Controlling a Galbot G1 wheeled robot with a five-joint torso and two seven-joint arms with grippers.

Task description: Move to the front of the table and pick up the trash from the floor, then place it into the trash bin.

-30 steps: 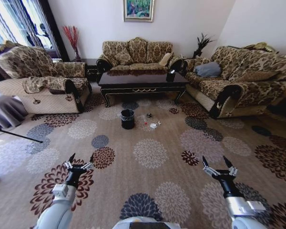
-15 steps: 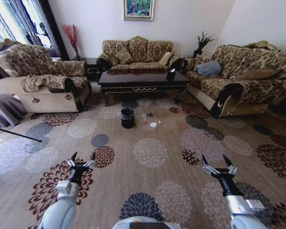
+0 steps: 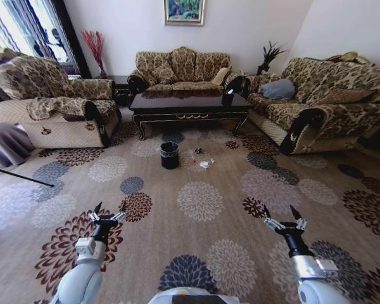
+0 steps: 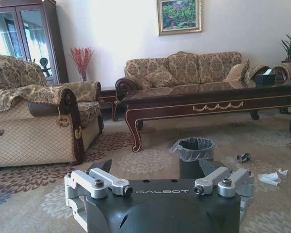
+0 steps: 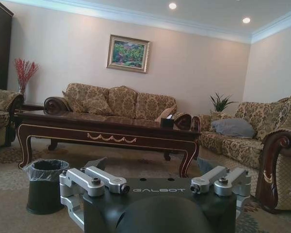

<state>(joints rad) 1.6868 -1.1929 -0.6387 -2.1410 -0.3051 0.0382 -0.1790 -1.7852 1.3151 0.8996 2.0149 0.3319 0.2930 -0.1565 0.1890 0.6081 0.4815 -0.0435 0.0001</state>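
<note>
Head view puts the robot in the approach step, as I judge it: the left gripper (image 3: pixel 108 212) and right gripper (image 3: pixel 281 216) hang low over the near floor (image 3: pixel 199 202), each with fingers spread wide and holding nothing. Going left to right at the far side, a patterned armchair (image 3: pixel 50 101) stands on the left, then the trash bin (image 3: pixel 169 156) sits on the carpet just in front of the table (image 3: pixel 189 103), with the trash (image 3: pixel 204 163) lying near it to the right: a white crumpled piece, a small dark scrap, a bit of red. A long sofa (image 3: pixel 316 101) lines the right. Bin and litter lie well apart from both grippers, so the next move calls for closing that gap, then reaching down. The flower-medallion carpet looks flat and unobstructed between.
</note>
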